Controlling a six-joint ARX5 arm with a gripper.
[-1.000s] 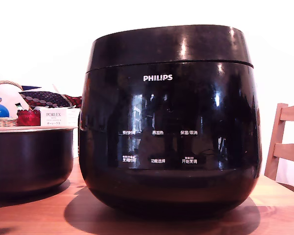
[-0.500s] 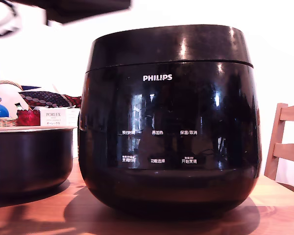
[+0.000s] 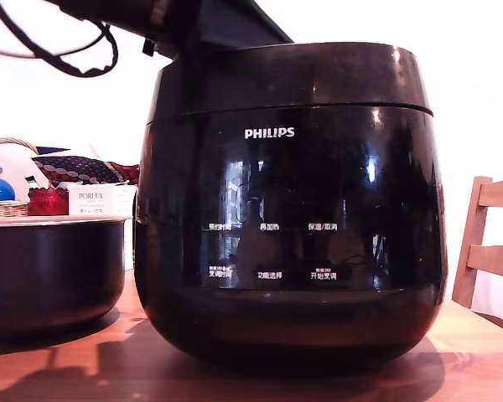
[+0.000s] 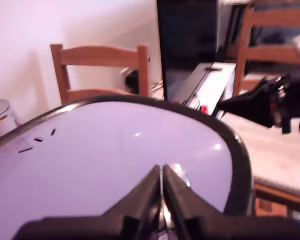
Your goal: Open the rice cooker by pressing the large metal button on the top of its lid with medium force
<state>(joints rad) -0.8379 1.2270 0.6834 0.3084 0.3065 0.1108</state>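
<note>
The rice cooker, glossy black with a white PHILIPS logo and white Chinese labels, fills the middle of the exterior view. Its black lid is down and closed. In the wrist view the lid top looks pale from glare, with a dark rim. My gripper hangs just over it, its two black fingers pressed together, shut on nothing. A shiny metal button shows partly right behind the fingertips. In the exterior view only the dark arm shows, above the lid's left part.
A smaller dark pot with a pale rim stands at the exterior view's left, with a basket and a white box behind it. A wooden chair is at the right. Another chair stands beyond the cooker.
The arm has come into the exterior view from the upper left and moved right and down, now reaching over the lid. The cooker has not moved and its lid stays closed.
</note>
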